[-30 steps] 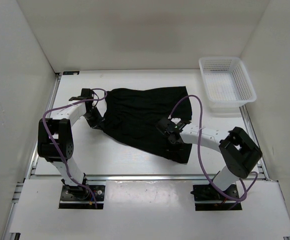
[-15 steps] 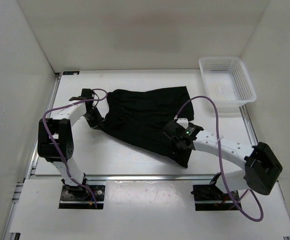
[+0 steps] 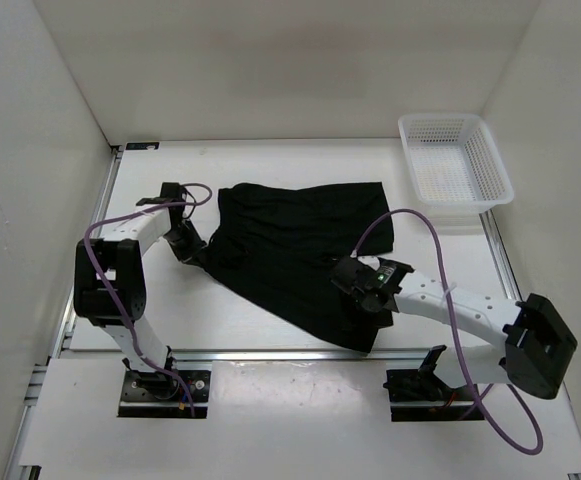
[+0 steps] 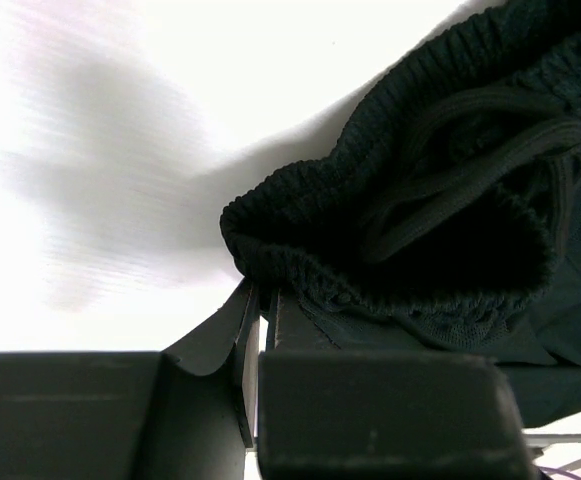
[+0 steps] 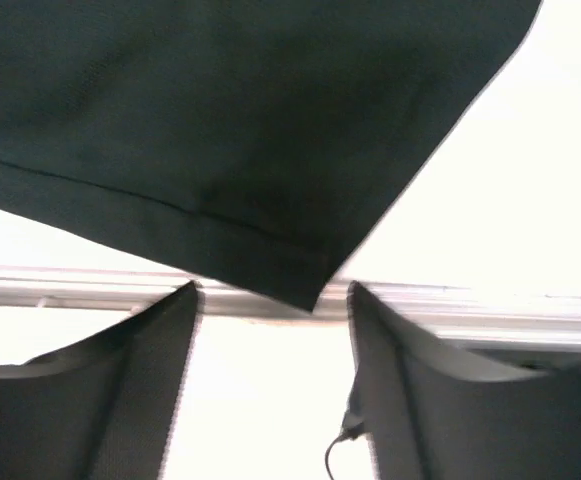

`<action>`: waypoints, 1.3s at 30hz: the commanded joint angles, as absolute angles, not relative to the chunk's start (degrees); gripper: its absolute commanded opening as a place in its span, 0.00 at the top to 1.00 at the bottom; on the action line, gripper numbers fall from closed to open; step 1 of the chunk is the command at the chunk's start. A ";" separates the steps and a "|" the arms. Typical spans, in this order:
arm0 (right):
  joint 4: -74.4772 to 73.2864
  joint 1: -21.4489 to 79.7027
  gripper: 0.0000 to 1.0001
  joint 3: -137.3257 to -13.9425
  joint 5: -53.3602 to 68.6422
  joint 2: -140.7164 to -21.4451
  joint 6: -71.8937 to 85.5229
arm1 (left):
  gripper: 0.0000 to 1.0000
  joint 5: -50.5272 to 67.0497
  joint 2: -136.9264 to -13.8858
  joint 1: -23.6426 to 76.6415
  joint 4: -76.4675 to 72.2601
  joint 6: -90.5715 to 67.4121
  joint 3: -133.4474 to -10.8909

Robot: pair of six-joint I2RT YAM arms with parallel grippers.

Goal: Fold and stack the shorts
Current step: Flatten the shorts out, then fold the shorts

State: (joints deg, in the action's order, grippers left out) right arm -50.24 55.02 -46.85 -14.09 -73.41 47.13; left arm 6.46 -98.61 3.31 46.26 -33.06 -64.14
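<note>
The black shorts point(image 3: 290, 245) lie spread across the middle of the table, one leg reaching toward the near edge. My left gripper point(image 3: 195, 252) is at their left end, shut on the bunched, ribbed waistband point(image 4: 400, 230); in the left wrist view the fingers point(image 4: 258, 295) pinch the cloth edge. My right gripper point(image 3: 368, 308) hovers over the near leg's corner. In the right wrist view it is open point(image 5: 272, 292), and the hem corner point(image 5: 305, 280) lies loose between the fingertips, not held.
A white mesh basket point(image 3: 440, 118) stands at the back right corner. A metal rail point(image 5: 470, 300) runs along the near table edge just past the hem. White walls close in the left, right and back sides. Purple cables loop above both arms.
The right gripper carried the leg hem toward the near edge, then opened and let it go. The shorts lie more stretched out. The left gripper stayed shut on the waistband.
</note>
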 commanded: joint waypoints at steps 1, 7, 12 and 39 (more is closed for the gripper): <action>-54.84 54.76 0.26 -46.58 -14.67 -68.48 50.53 | 0.90 5.27 -93.00 2.81 45.70 -33.13 -62.85; -50.20 48.27 0.26 -41.68 -4.26 -64.26 56.59 | 0.90 6.42 -86.14 3.34 46.76 -34.71 -58.02; -44.13 32.72 0.26 -35.34 6.46 -57.58 56.60 | 0.90 5.81 -78.85 3.34 47.81 -36.99 -51.08; -35.67 20.13 1.00 -29.87 7.48 -63.56 50.02 | 0.90 6.33 -76.29 3.87 48.87 -38.41 -53.96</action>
State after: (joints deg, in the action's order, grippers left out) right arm -34.24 20.27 -26.41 13.37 -66.11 53.01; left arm 6.44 -77.32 3.60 48.86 -38.04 -50.78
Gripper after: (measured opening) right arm 0.010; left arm 0.147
